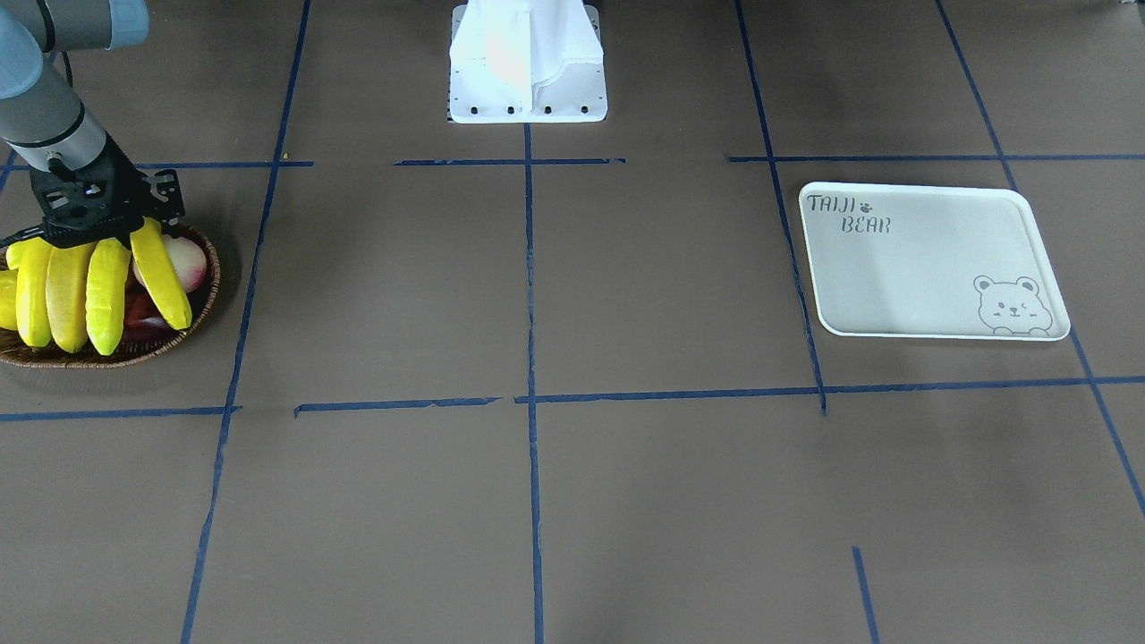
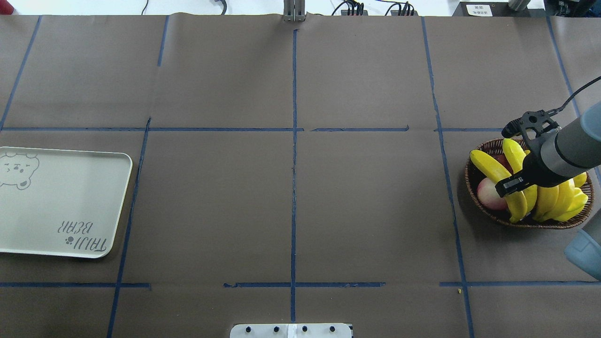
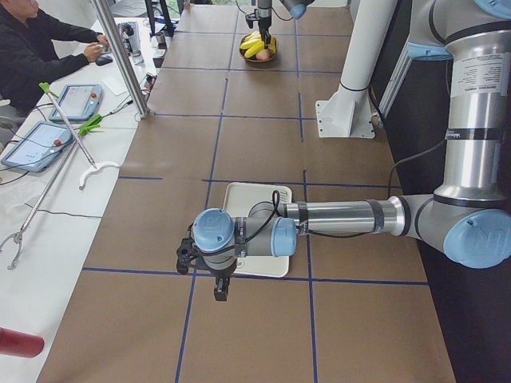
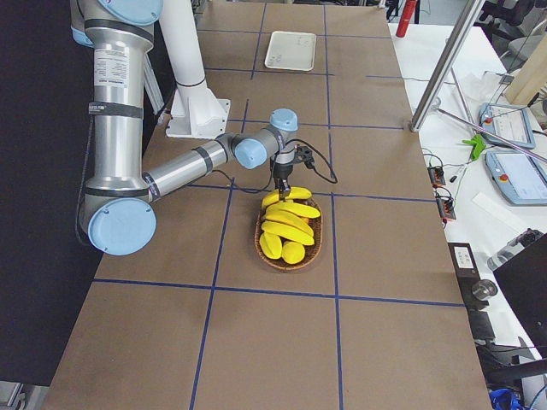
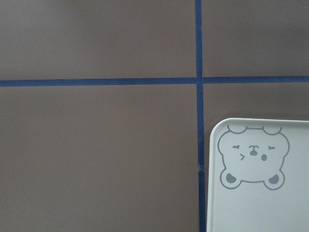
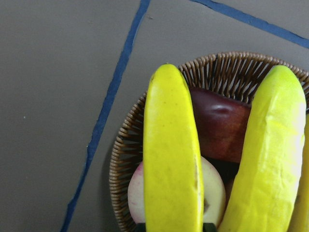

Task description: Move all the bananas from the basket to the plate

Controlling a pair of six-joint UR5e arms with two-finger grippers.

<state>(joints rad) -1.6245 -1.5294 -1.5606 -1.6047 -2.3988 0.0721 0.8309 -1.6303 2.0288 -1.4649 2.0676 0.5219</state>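
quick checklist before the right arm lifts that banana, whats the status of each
1. Plate bare to receive fruit: ok.
2. Several bananas in basket: ok.
3. Right pincer lined up on the banana nearest the table's middle: ok.
4. Its grip closed: cannot tell.
5. Banana clear of the peach below it: cannot tell.
6. Left pincer off the plate: ok.

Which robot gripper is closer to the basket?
Right. The right gripper is down among the bananas in the basket; the left gripper hangs far off beside the plate.
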